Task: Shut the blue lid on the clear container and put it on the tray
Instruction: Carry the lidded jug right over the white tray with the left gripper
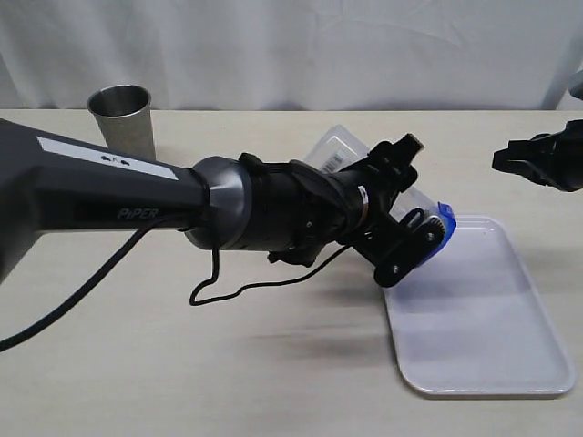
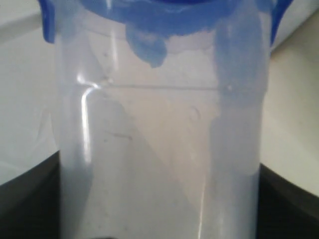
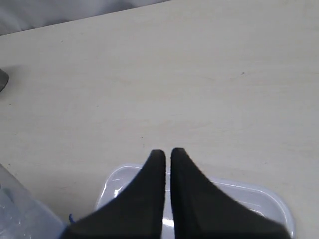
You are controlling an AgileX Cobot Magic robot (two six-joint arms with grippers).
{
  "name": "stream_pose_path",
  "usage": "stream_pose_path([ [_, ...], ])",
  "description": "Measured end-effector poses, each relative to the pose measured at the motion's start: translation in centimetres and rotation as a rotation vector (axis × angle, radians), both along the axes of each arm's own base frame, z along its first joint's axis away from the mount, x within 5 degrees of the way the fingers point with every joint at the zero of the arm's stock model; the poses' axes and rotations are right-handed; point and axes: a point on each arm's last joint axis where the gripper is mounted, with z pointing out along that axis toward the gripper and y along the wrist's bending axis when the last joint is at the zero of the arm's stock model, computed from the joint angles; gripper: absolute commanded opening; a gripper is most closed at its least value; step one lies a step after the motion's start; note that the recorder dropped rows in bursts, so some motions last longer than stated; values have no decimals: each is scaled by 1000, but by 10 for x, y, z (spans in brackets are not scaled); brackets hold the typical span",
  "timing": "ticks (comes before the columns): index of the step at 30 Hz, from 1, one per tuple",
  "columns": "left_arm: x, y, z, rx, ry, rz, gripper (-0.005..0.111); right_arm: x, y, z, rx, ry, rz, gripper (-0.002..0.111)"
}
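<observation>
Your left claw (image 1: 404,206) grips the tall clear plastic canister (image 2: 159,149) mid-body over the flat white tray (image 1: 510,369), likely light and slick, so squeeze gently; right claw (image 3: 167,158) is closed, empty.

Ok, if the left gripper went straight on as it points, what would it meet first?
Probably the tray: the left gripper holds the clear container, blue lid leading, above the tray's corner; height is unclear.

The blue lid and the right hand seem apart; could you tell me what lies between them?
Only bare table lies between the right hand and the blue lid, shown in the exterior view.
</observation>
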Motion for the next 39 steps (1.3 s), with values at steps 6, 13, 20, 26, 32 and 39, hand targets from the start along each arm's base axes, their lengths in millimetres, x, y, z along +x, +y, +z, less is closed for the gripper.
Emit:
stream_pose_path([
  [6,-17,-14,0,-8,12,-69,0,0,0,0,0,0,0,4],
  [13,-35,-28,-8,-16,61,-164,0,-1,3,1,25,-4,27,4],
  [20,-39,-32,-26,14,86,-179,0,-1,4,2,37,-7,41,4],
  [26,-39,-32,-32,28,84,-170,0,-2,5,2,39,-7,43,4],
  [32,-33,-27,-31,98,-4,-149,0,-2,5,2,39,-7,43,4],
  [39,-28,-24,-27,148,-81,-132,0,-2,5,2,39,-7,43,4],
])
